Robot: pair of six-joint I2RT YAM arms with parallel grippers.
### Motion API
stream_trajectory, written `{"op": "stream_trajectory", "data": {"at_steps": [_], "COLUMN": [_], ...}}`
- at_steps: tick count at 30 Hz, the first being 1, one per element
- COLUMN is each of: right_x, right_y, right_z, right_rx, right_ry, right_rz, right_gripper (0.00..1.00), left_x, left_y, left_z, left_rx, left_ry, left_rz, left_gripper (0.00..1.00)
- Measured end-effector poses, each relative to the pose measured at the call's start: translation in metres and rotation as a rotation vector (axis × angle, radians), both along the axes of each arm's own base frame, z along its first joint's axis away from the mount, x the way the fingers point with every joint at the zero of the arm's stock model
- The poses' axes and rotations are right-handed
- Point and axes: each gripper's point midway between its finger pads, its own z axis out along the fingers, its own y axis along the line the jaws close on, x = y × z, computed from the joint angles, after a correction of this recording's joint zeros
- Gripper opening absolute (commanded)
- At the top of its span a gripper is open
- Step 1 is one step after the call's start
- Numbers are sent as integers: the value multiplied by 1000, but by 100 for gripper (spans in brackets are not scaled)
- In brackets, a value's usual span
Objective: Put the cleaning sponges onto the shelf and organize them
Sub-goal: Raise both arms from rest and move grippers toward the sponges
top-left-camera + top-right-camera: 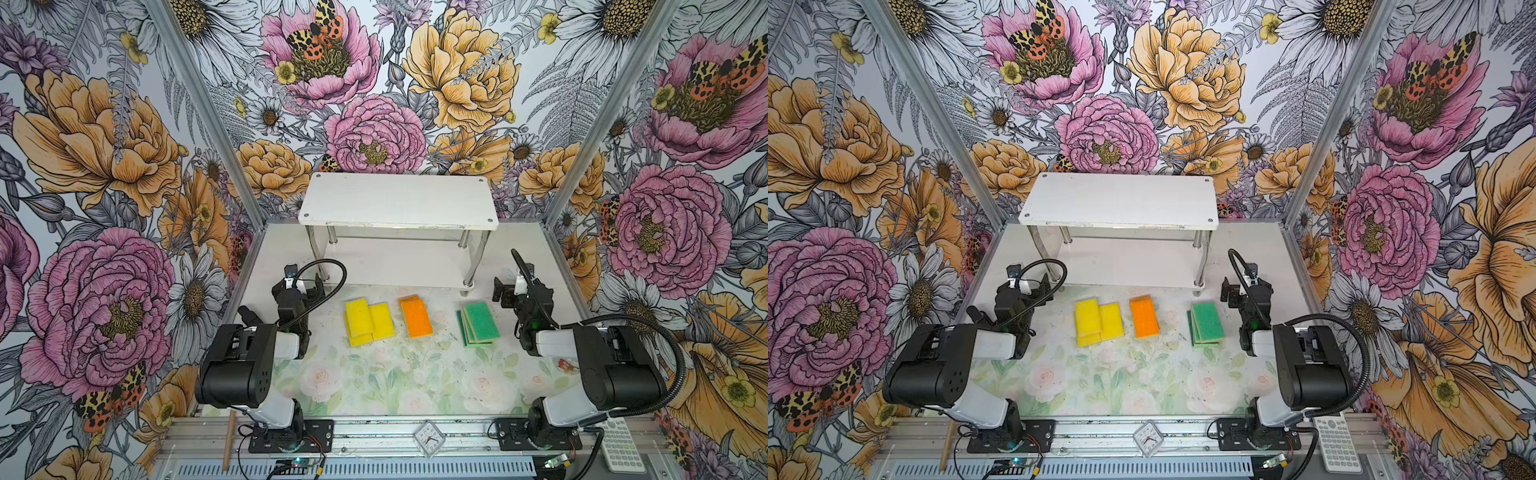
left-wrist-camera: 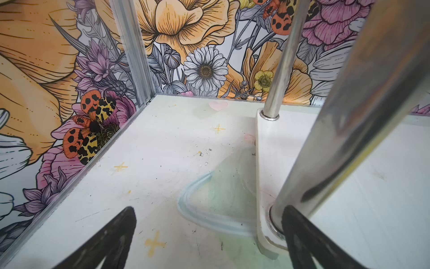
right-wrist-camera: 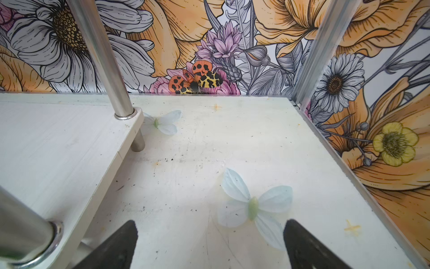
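My left gripper (image 2: 208, 215) is spread wide. Its black fingers (image 2: 114, 240) stand far apart with the bare table (image 2: 162, 163) and a corner of the shelf's lower board between them. My right gripper (image 3: 210, 226) stands the same way, pinching nothing. In both top views I take the orange sponges (image 1: 417, 319) as the centre of the dial. The yellow sponges (image 1: 359, 318) lie near at 9 o'clock, one resting across another and a third just beside them on the side toward the orange. The green sponges (image 1: 480, 320) lie at 3 o'clock in a slightly fanned stack, lighter green on top and darker edges showing beneath. The orange ones are stacked too, with a lower one peeking out at the 12 o'clock end. All three groups lie on the table, apart from one another. The shelf (image 1: 399, 199) stands at 12 o'clock against the back wall, and the front edge of its lower board is near the sponges but not touching them. My left gripper sits between 9 and 10 o'clock, farther out than the yellow ones and just beside the shelf's left front leg (image 2: 353, 121). I cannot tell whether my finger touches that leg. My right gripper sits between 2 and 3 o'clock, by the right front leg (image 3: 21, 223), over a pale printed butterfly (image 3: 253, 205) on the table. A small clock (image 1: 429, 438) lies at 6 o'clock on the front rail.
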Motion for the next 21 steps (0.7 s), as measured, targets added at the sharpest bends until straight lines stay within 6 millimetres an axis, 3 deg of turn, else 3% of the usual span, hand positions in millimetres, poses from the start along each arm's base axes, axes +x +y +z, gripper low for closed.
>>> {"op": "stream_trajectory", "data": {"at_steps": [21], "right_x": [0], "right_y": [0], "right_z": [0], "right_rx": [1], "right_ry": [-1], "right_rz": [-2], "right_gripper": [99], "left_x": [-4], "left_y": [-4], "left_z": [4], "left_rx": [-1], "left_ry": [-31], "left_rz": [-18], "left_gripper": [99]}}
